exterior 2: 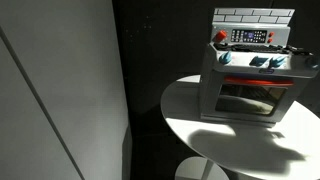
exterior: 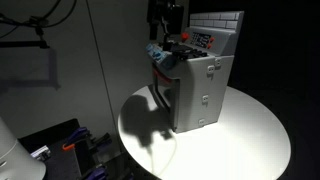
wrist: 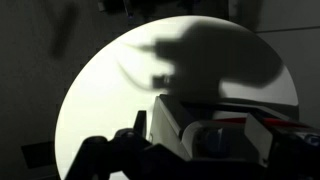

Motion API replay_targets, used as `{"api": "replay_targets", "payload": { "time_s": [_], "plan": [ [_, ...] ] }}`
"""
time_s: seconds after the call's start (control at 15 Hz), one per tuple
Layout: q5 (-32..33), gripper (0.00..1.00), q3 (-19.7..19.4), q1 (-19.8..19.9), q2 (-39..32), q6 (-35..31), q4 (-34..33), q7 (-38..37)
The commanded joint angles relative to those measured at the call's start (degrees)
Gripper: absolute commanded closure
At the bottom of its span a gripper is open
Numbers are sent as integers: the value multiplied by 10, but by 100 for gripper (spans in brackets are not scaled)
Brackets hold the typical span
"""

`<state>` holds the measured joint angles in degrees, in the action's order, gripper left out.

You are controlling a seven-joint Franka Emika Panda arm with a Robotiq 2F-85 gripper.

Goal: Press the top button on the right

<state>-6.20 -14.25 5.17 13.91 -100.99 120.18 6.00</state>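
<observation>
A grey toy stove (exterior: 205, 90) stands on a round white table (exterior: 250, 130) and shows in both exterior views (exterior 2: 245, 90). Its upright back panel (exterior 2: 250, 36) carries a red knob (exterior 2: 221, 37) at one end and small buttons (exterior 2: 270, 37) at the other; the panel also shows in an exterior view (exterior: 203, 38). My gripper (exterior: 163, 38) hangs over the stove's top edge, apart from the panel. In the wrist view the dark fingers (wrist: 195, 160) stand wide apart at the bottom, open and empty, with the stove top (wrist: 200, 125) between them. The buttons are too small to tell apart.
The white table top (wrist: 110, 80) is brightly lit, with the arm's shadow across it. A grey wall panel (exterior 2: 60, 90) stands beside the table. Dark clutter with an orange part (exterior: 68, 147) lies by my base, beside the table.
</observation>
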Motion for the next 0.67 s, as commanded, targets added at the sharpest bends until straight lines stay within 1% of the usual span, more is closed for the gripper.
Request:
{"api": "replay_targets", "payload": {
  "time_s": [0.0,0.27,0.6],
  "plan": [
    [-3,0,12,14,-1,2,-2,3],
    [-3,0,12,14,0,2,-3,3],
    [-5,0,25,10,-2,-12,-9,-7]
  ]
}}
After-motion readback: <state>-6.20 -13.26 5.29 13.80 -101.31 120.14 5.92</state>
